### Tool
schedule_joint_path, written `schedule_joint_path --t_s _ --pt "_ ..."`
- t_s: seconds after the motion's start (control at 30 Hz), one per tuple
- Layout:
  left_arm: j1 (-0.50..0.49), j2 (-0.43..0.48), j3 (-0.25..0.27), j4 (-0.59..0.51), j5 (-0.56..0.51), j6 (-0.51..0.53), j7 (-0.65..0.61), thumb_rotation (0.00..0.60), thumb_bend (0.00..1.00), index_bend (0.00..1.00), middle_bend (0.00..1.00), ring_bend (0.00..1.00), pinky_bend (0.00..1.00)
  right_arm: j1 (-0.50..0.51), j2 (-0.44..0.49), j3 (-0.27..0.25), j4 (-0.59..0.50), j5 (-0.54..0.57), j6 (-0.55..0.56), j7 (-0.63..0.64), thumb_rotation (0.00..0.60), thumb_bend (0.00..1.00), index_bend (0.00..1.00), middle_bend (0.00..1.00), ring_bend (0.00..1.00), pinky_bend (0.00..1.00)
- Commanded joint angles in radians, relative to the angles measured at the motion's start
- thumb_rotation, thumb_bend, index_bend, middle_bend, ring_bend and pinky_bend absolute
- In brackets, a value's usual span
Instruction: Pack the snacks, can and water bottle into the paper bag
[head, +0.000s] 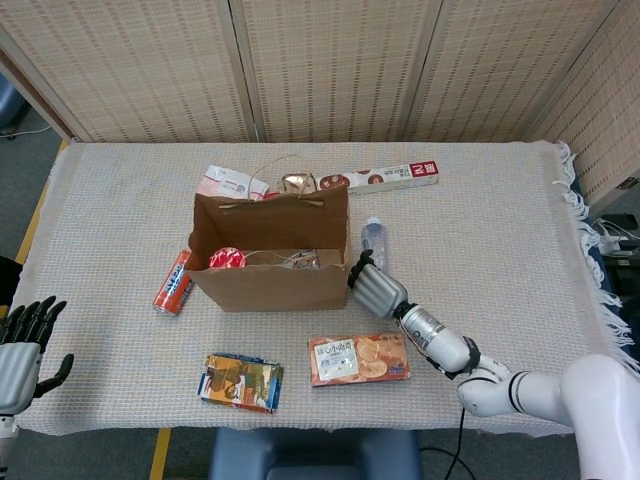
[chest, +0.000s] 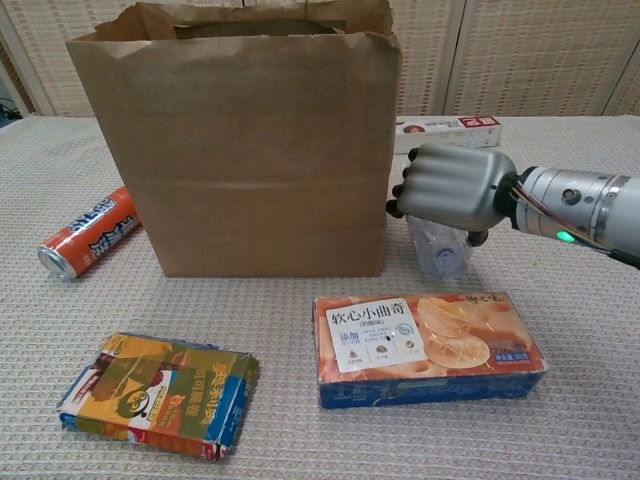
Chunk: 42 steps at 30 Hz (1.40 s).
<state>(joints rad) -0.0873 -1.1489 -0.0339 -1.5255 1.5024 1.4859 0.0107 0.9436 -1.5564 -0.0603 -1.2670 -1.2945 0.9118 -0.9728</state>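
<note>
The brown paper bag (head: 268, 285) (chest: 240, 150) stands open mid-table, with a red-topped item (head: 227, 258) inside. The clear water bottle (head: 373, 238) (chest: 443, 250) lies on the cloth just right of the bag. My right hand (head: 375, 286) (chest: 452, 188) covers its near end, fingers curled on the bag side and thumb on the other. An orange can (head: 173, 282) (chest: 88, 232) lies left of the bag. In front lie a colourful snack pack (head: 241, 381) (chest: 160, 392) and an orange biscuit box (head: 358, 358) (chest: 428, 336). My left hand (head: 20, 345) hangs open off the table's left front corner.
Behind the bag lie a long white-and-red box (head: 395, 177) (chest: 450, 130) and a pink packet (head: 230, 182). The bag's twine handles (head: 285, 180) stick up at its far rim. The cloth-covered table (head: 500, 230) has a fringed right edge. Woven screens stand behind.
</note>
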Motion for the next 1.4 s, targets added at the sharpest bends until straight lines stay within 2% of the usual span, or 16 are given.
schedule_joint_path --t_s 0.03,0.13,0.2,0.27,0.33,0.43,0.53,0.7,0.73,0.77,0.87,1.07,1.23,1.4 --pt "0.0 0.0 0.0 0.0 0.0 0.001 0.001 0.6 0.39 0.06 0.0 0.0 0.0 -0.008 -0.014 0.013 0.019 0.031 -0.013 -0.033 0.6 0.0 0.14 0.32 0.2 0.2" --pt "0.001 -0.001 0.0 0.0 0.0 0.002 0.001 0.6 0.39 0.06 0.0 0.0 0.0 -0.01 -0.048 0.029 0.037 0.095 -0.036 -0.104 0.6 0.0 0.07 0.27 0.16 0.16" --pt "0.001 -0.001 0.0 0.0 -0.001 0.002 0.0 0.6 0.39 0.06 0.0 0.0 0.0 -0.01 -0.07 0.031 0.045 0.117 -0.037 -0.147 0.6 0.0 0.1 0.26 0.17 0.17" --pt "0.001 0.0 0.0 0.0 -0.001 0.001 -0.001 0.6 0.39 0.06 0.0 0.0 0.0 -0.011 -0.08 0.026 0.049 0.102 -0.032 -0.153 0.6 0.0 0.21 0.29 0.24 0.21" --pt "0.001 0.0 0.0 0.001 -0.001 0.001 -0.003 0.6 0.39 0.06 0.0 0.0 0.0 -0.012 -0.078 0.022 0.046 0.084 -0.029 -0.144 0.6 0.02 0.37 0.37 0.37 0.29" --pt "0.001 0.0 0.0 0.001 0.0 0.001 -0.004 0.6 0.39 0.06 0.0 0.0 0.0 -0.018 -0.061 0.021 0.03 0.064 -0.018 -0.126 0.6 0.09 0.51 0.47 0.47 0.36" --pt "0.001 0.001 0.0 0.001 0.0 0.001 -0.004 0.6 0.39 0.06 0.0 0.0 0.0 -0.024 -0.037 0.017 0.012 0.035 -0.001 -0.106 0.6 0.17 0.58 0.52 0.51 0.39" --pt "0.002 0.0 0.0 0.002 0.0 0.002 -0.003 0.6 0.39 0.06 0.0 0.0 0.0 -0.034 -0.008 0.015 -0.012 -0.001 0.027 -0.08 0.6 0.2 0.6 0.54 0.53 0.42" --pt "0.002 0.0 0.0 0.002 0.0 0.002 -0.001 0.6 0.39 0.06 0.0 0.0 0.0 -0.04 0.01 0.016 -0.028 -0.022 0.048 -0.064 0.6 0.2 0.6 0.54 0.53 0.42" --pt "0.002 -0.001 0.0 0.001 0.0 0.003 0.001 0.6 0.39 0.06 0.0 0.0 0.0 -0.059 0.064 0.024 -0.085 -0.059 0.115 -0.031 0.6 0.2 0.6 0.54 0.53 0.42" --pt "0.002 -0.002 0.0 0.0 -0.001 0.003 0.004 0.6 0.39 0.06 0.0 0.0 0.0 -0.078 0.141 0.029 -0.161 -0.118 0.183 0.01 0.6 0.2 0.6 0.54 0.53 0.42" --pt "0.003 -0.003 0.0 0.0 0.0 0.005 0.009 0.6 0.39 0.06 0.0 0.0 0.0 -0.122 0.315 0.094 -0.316 -0.179 0.325 0.041 0.6 0.2 0.6 0.54 0.53 0.42" --pt "0.004 -0.004 0.0 -0.001 0.0 0.007 0.014 0.6 0.39 0.06 0.0 0.0 0.0 -0.127 0.449 0.165 -0.445 -0.193 0.376 -0.016 0.6 0.2 0.6 0.54 0.53 0.42" --pt "0.005 -0.005 0.0 -0.001 0.001 0.009 0.019 0.6 0.39 0.06 0.0 0.0 0.0 -0.094 0.527 0.256 -0.571 -0.145 0.351 -0.101 0.6 0.2 0.6 0.54 0.53 0.42"
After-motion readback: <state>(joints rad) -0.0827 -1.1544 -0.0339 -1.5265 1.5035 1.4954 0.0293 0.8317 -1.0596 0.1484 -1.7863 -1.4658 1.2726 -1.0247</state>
